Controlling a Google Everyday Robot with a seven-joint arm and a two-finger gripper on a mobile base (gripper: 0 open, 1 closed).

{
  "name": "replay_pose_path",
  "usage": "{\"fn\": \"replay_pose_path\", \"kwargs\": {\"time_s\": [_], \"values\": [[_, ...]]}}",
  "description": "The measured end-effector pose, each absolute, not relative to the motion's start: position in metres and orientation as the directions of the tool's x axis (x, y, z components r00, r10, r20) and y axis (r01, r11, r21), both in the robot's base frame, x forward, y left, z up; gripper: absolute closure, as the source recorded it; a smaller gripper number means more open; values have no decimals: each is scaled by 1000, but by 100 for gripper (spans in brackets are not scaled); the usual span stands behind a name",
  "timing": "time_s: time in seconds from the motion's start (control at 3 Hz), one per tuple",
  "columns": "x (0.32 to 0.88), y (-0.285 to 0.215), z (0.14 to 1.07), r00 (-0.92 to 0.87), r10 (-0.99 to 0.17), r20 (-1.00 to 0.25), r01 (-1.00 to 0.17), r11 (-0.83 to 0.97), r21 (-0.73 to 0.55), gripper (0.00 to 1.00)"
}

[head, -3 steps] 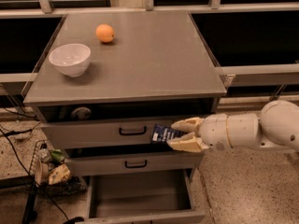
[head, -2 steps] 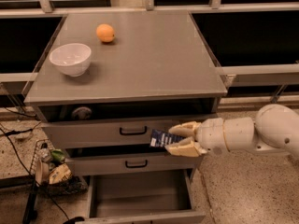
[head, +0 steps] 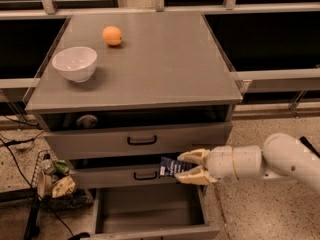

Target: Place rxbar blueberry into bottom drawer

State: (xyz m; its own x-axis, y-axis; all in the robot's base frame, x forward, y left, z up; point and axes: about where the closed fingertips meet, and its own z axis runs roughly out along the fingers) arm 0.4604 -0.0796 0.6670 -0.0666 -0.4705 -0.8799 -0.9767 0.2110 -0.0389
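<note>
Pincer [head: 181, 167] is gripping the rxbar blueberry [head: 167, 167] by its right end, holding it in front of the middle drawer [head: 115, 176], right of its black handle and just above the pulled-out bottom drawer [head: 150, 232]. On the surface [head: 170, 64], a white bowl [head: 75, 63] is sitting near the left edge and an orange [head: 112, 35] is lying toward the back edge.

One camera looks down from in front of the cabinet, some way back; the hand [head: 181, 167], clasping the bar [head: 168, 166], hangs below the top's front edge.
</note>
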Motion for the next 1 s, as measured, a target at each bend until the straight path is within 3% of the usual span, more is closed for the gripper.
{"fn": "replay_pose_path", "kwargs": {"time_s": [0.33,1.0], "values": [[454,-82,610,-63,-465,-883,-976,213,-43,100],[454,-78,592,-21,-473,-881,-981,179,-73,100]]}}
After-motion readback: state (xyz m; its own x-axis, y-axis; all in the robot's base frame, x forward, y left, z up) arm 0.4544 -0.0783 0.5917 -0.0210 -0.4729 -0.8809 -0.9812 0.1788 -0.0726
